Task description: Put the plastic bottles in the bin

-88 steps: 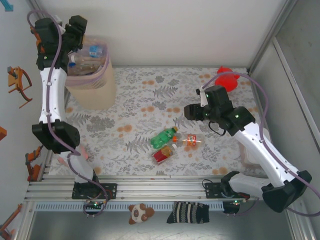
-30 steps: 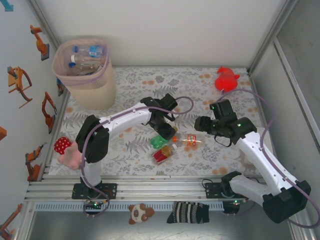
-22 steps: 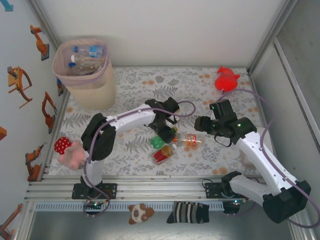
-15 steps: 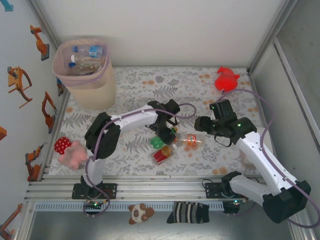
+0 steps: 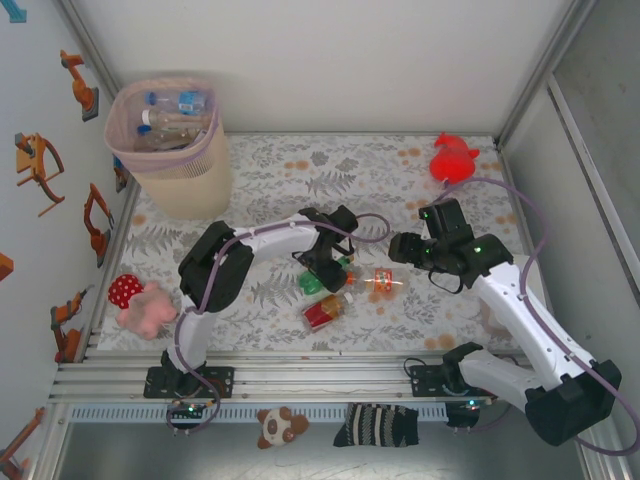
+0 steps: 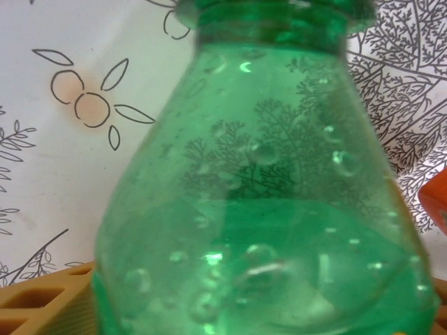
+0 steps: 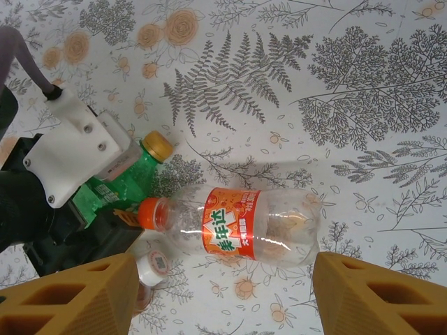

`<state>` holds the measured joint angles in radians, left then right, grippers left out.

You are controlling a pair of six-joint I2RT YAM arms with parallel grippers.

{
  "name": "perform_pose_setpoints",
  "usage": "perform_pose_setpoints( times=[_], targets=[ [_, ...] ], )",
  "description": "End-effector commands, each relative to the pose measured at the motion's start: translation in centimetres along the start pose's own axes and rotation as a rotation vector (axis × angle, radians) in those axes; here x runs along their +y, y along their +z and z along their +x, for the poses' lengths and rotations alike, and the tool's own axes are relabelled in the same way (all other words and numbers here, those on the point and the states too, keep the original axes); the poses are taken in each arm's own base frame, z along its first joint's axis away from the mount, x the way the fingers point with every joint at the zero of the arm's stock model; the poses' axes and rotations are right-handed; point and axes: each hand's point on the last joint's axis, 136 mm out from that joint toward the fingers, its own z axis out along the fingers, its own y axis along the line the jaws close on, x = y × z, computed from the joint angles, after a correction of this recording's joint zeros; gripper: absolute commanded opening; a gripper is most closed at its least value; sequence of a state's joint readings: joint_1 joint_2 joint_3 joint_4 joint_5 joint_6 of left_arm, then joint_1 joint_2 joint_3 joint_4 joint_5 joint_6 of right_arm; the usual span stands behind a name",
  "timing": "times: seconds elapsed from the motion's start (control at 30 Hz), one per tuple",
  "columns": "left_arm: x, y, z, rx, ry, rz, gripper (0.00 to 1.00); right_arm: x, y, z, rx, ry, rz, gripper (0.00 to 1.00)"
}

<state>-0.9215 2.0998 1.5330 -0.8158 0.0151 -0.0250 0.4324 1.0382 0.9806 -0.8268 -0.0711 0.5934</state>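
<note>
A tall beige bin (image 5: 185, 190), lined with a pinkish translucent bag, stands at the far left corner of a table (image 5: 270, 180) covered in a leaf and flower print. Inside the bin lie several clear bottles with blue caps and labels (image 5: 170, 115), piled up near the rim. 3 more bottles lie on their sides close together in the middle of the table, well apart from the bin. These are a green bottle (image 6: 258, 195), a clear bottle with an orange label and orange cap (image 7: 244, 227) just to its right, and a red-labelled bottle (image 5: 322, 312) just nearer the arms. The left gripper (image 5: 326, 262) is down over the green bottle. In the left wrist view the bottle sits between its orange fingers (image 6: 49, 307), very close to the lens, but whether they press on it cannot be told. The right gripper (image 7: 222, 279) hovers above the orange-labelled bottle with its 2 fingers spread wide and nothing between them. A red plush toy (image 5: 452, 160) sits at the far right of the table, and a pink plush toy (image 5: 142, 305) lies at the near left edge.
</note>
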Motion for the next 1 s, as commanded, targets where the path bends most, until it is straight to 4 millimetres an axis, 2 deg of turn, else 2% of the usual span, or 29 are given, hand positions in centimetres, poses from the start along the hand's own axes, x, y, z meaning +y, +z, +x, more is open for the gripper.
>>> perform_pose_setpoints(
  times=[0.0,0.27,0.47,0.77,0.97],
  targets=[
    [0.9,0.3,0.4,0.000,-0.017,-0.016,0.75,-0.4,0.0,0.1,0.014,0.002,0.015,0.66],
    [2.5,-1.3,0.1,-0.046,-0.056,-0.025,0.70,-0.2,0.2,-0.2,0.014,-0.002,0.015,0.66],
    [4.1,-4.0,-0.4,-0.113,-0.089,-0.025,0.68,-0.1,0.3,-0.5,0.014,-0.009,0.020,0.66],
    [6.8,-10.3,-0.9,-0.248,-0.157,-0.041,0.67,0.1,0.6,-0.9,0.017,-0.023,0.022,0.66],
    [9.6,-16.5,-0.1,-0.364,-0.210,-0.070,0.67,0.4,0.4,-1.4,0.010,-0.034,0.015,0.66]
  ],
)
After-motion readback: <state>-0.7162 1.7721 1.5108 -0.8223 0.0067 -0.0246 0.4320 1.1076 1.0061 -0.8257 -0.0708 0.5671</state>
